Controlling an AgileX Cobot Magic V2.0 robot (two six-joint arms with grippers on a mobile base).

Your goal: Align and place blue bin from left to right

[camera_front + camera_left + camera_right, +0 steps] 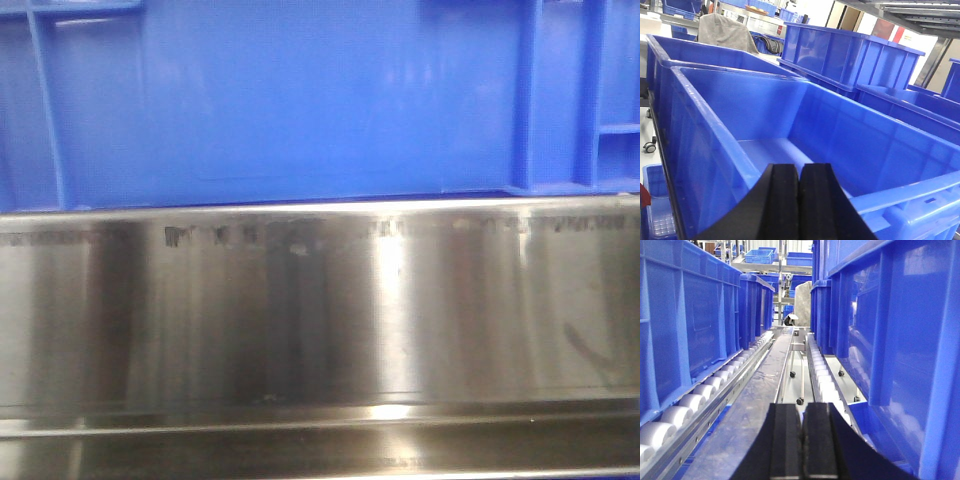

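The left gripper [799, 200] and right gripper [802, 445] are pressed closed, empty; blue bin [300, 100] unlabelled.

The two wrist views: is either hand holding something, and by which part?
Nothing is held. The left hand is shut and empty above the blue bin; the right hand is shut and empty between the roller tracks.

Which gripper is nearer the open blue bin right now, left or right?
Left. The left gripper, shut, hangs over the blue bin at its near rim. The right gripper, shut, sits low over the steel rail between the roller lanes.
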